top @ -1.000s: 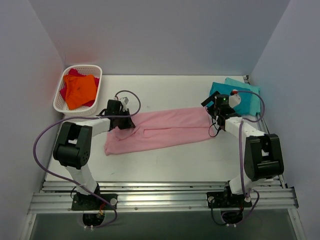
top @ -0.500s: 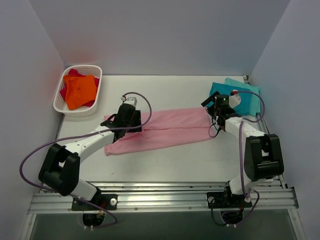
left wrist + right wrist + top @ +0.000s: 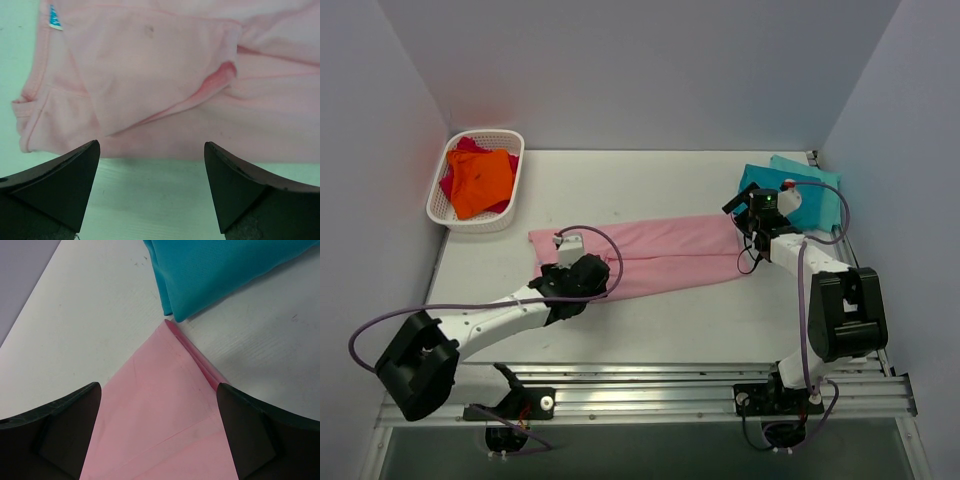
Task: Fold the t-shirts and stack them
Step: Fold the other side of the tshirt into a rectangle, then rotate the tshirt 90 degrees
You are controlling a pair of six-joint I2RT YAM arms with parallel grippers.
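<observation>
**Both grippers spread wide and empty over the pink tee**

The left gripper [image 3: 151,150] has its fingers far apart with nothing between them, above the near edge of the light pink t-shirt [image 3: 660,255], by its folded-in sleeve. The right gripper [image 3: 157,390] is just as wide and empty over the shirt's right corner. The shirt lies as a long band across the table [image 3: 670,325], its right corner just beside the folded teal t-shirt [image 3: 225,270], with the turquoise t-shirt [image 3: 798,166] showing behind it. A white basket [image 3: 438,205] of clothes stands at the far left
</observation>
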